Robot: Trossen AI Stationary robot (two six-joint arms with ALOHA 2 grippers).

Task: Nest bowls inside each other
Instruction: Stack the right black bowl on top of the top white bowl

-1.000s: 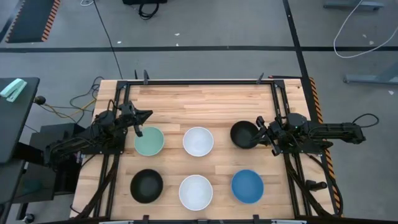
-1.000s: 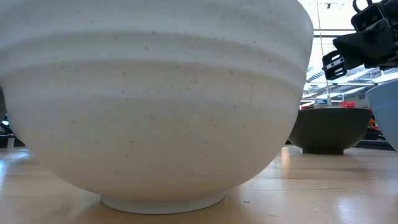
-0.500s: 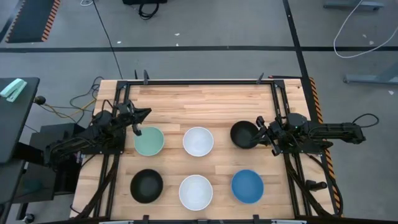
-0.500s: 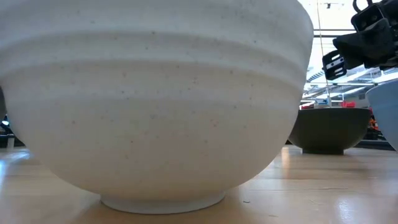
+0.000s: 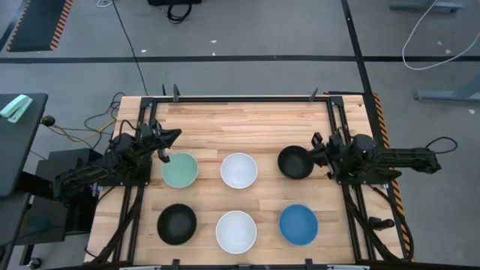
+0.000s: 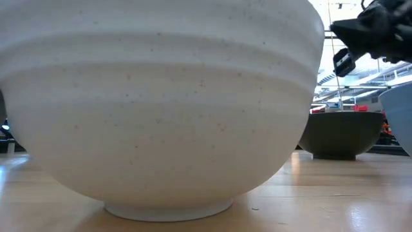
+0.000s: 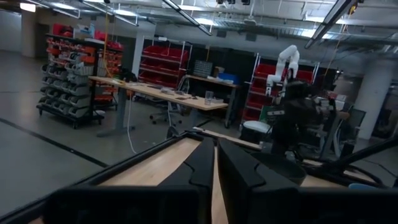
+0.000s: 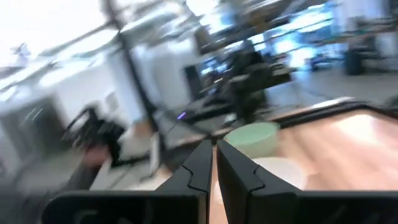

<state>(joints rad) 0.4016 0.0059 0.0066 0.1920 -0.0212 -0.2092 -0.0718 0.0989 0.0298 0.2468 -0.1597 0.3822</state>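
No bowl is nested yet: six lie apart on the table (image 5: 247, 120). The left end effector (image 5: 166, 157), clenched and empty, hovers beside the mint green bowl (image 5: 180, 170). The right end effector (image 5: 318, 142), clenched and empty, is beside the black bowl (image 5: 294, 162). Next, one must open and grasp a rim.

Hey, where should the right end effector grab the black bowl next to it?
Pinch the black bowl at its rim on the side facing the right end effector, coming from above: it sits upright and open, with a thin wall to straddle.
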